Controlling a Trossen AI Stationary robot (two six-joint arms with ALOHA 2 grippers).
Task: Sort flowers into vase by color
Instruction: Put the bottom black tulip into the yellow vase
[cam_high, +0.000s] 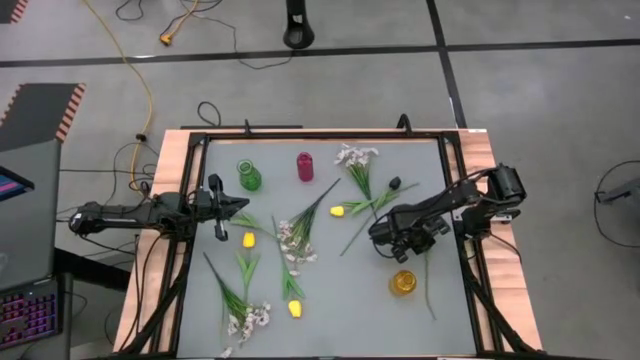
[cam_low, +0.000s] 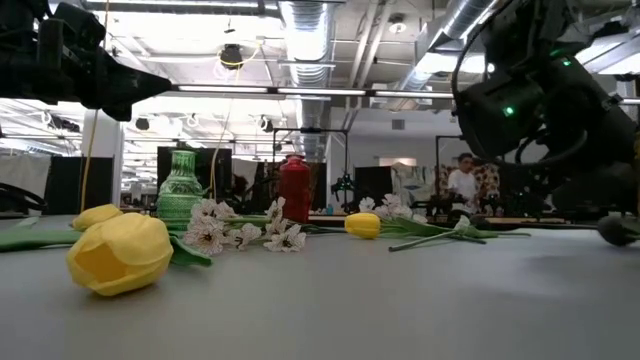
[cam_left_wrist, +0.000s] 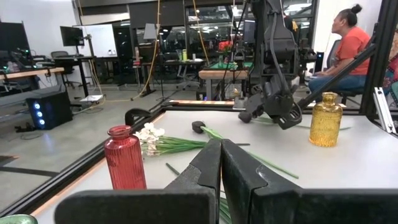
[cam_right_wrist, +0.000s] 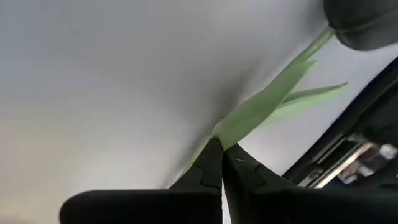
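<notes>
- High view: we see the grey table (cam_high: 340, 300) with the flowers scattered over it. One yellow tulip (cam_high: 249, 239) lies near the left hand (cam_high: 238, 206), which is clenched on nothing and hangs over the table's left part. Another yellow tulip (cam_high: 295, 309) lies toward the near edge, a third (cam_high: 337, 211) near the middle. White blossom sprays (cam_high: 293, 243) lie in the centre, more (cam_high: 247, 321) at the near left and more (cam_high: 355, 156) at the far side. A dark tulip (cam_high: 395, 183) lies right of centre. The green vase (cam_high: 249, 176) and the red vase (cam_high: 305, 166) stand at the far side, the amber vase (cam_high: 403, 283) at the near right. The right hand (cam_high: 385, 240) is low over the table, just beside the amber vase.
- Low view: we see a yellow tulip (cam_low: 120, 252) close up at the left, white blossoms (cam_low: 245, 232) behind it, the green vase (cam_low: 181, 188) and red vase (cam_low: 294, 190) beyond, and a person (cam_low: 463, 180) in the room behind.
- Left wrist view: we see the left hand's fingers (cam_left_wrist: 208, 165) pressed together, empty, with the red vase (cam_left_wrist: 125, 157) and amber vase (cam_left_wrist: 326, 119) on the table and a seated person (cam_left_wrist: 343, 46) beyond.
- Right wrist view: we see the right hand (cam_right_wrist: 219, 149) clenched on a green stem (cam_right_wrist: 261, 106) whose dark tulip head (cam_right_wrist: 360, 22) lies at the frame's corner.
</notes>
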